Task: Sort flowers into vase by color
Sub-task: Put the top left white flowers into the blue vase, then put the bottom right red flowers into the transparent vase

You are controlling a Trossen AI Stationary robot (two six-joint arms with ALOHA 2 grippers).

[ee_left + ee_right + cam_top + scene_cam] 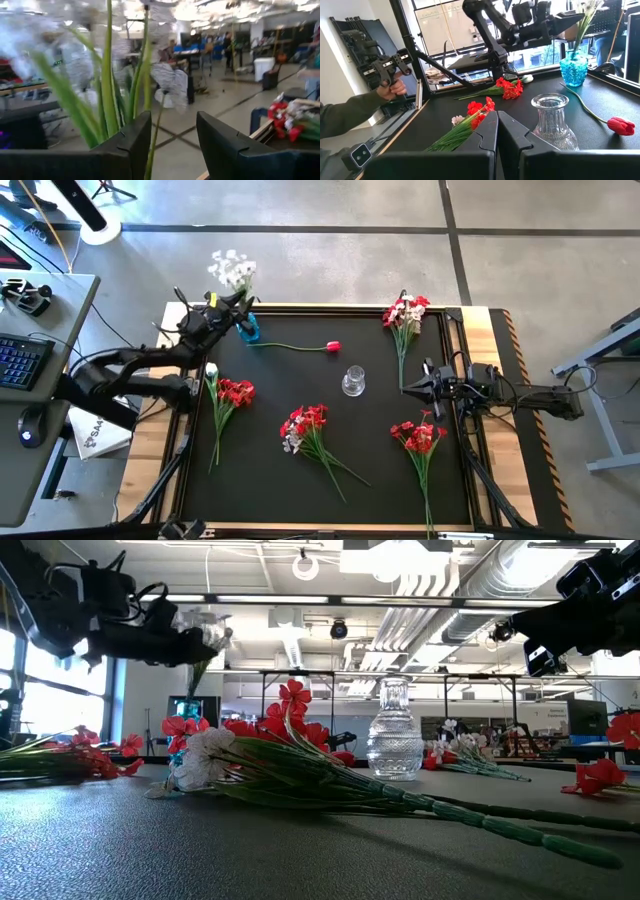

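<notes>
White sprigs (232, 268) stand with their stems in a blue vase (247, 330) at the table's far left corner. My left gripper (238, 310) is open at those stems, above the vase; in its wrist view the gripper (174, 117) has one thin stem (151, 150) in the gap and leaves outside one finger. A single red flower (333, 347) lies on the mat. A clear glass vase (353, 381) stands mid-table. My right gripper (406, 388) is shut and hovers right of the clear vase. Several bunches lie flat: red and white (230, 395), (305, 425), (405, 312), and red (420, 435). My left gripper's fingers stand level on either side of one thin stem (151, 150) of the white sprigs, which passes close to one finger (135, 145). I cannot tell whether that finger touches it. The sprigs stay upright in the blue vase (574, 67).
The black mat (270, 370) has a raised wooden frame (495, 360). A desk with keyboard and mouse (20, 360) stands left of the table. A person's hand (390, 89) with a hand-held controller shows beyond the table's near side. Bare mat lies between the bunches.
</notes>
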